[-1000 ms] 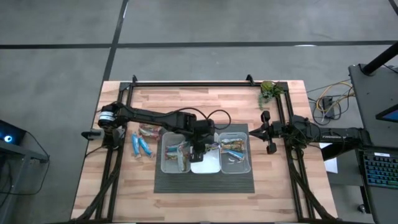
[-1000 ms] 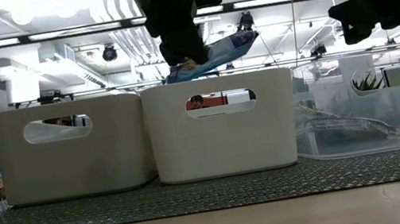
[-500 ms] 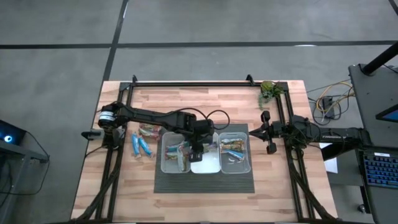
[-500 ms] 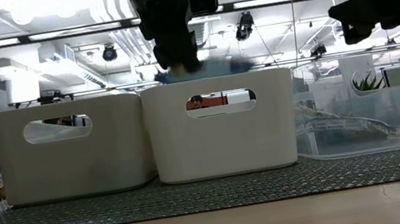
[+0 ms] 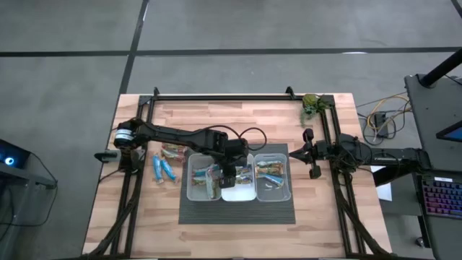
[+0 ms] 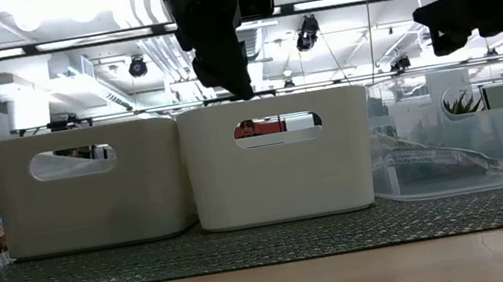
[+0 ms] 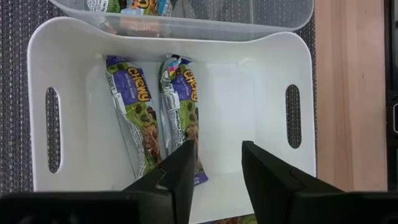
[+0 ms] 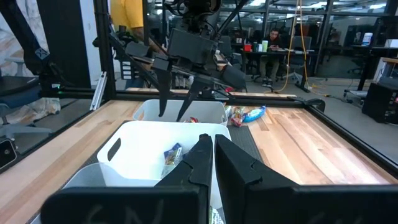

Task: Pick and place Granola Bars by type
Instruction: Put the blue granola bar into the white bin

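Observation:
My left gripper (image 7: 216,169) hangs open above the white middle bin (image 7: 249,93), also seen in the high view (image 5: 229,172) and the low view (image 6: 226,76). Two blue-and-green wrapped granola bars (image 7: 132,112) (image 7: 181,106) lie flat on that bin's floor. More bars fill the left bin (image 5: 204,179) and the right bin (image 5: 272,173). Loose blue bars (image 5: 163,168) and a tan one (image 5: 172,152) lie on the wood to the bins' left. My right gripper (image 8: 209,149) waits shut, off the bins' right side (image 5: 294,152), raised above the table.
The three bins stand side by side on a dark mat (image 5: 238,211). A green plant-like object (image 5: 312,105) sits at the table's far right corner. A black frame rail (image 5: 224,97) runs along the far edge. People and desks show in the room beyond.
A second ago my left gripper held a blue bar by one end above the middle bin's rim. It has let go, and the bar has fallen into the bin, where it now lies flat. The gripper stays above the bin.

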You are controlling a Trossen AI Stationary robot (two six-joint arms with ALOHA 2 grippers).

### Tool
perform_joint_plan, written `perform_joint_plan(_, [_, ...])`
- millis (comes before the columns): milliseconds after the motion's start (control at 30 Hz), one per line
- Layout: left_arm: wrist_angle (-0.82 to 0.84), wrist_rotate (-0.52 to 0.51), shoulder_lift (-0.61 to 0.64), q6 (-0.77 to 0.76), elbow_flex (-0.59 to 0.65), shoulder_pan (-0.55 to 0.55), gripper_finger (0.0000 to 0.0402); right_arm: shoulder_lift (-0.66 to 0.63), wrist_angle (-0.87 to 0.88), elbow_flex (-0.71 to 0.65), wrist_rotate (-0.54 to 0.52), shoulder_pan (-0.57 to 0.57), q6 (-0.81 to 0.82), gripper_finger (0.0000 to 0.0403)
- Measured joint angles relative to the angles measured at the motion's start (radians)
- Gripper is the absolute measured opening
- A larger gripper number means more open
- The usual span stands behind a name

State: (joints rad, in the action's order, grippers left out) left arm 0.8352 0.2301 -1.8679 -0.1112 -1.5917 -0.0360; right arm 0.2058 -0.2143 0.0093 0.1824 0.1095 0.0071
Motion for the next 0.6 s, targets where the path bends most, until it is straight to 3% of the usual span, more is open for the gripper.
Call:
perform_joint_plan(100, [0.0, 0.006, 0.0, -0.004, 0.0, 0.0, 0.0091, 0.0, 0.0, 0.0, 0.0, 0.0, 0.0, 0.0009])
perform_joint_plan(300, [0.0, 0.008, 0.0, -0.072, 0.0, 0.005, 0.0008, 0.0, 0.0, 0.0, 0.0, 0.0, 0.0, 0.0009])
perform_joint_plan(600, [0.037, 0.0, 0.054, -0.239, -0.034, 0.058, 0.0001, -0.001, 0.0, 0.0, 0.0, 0.0, 0.0, 0.0009])
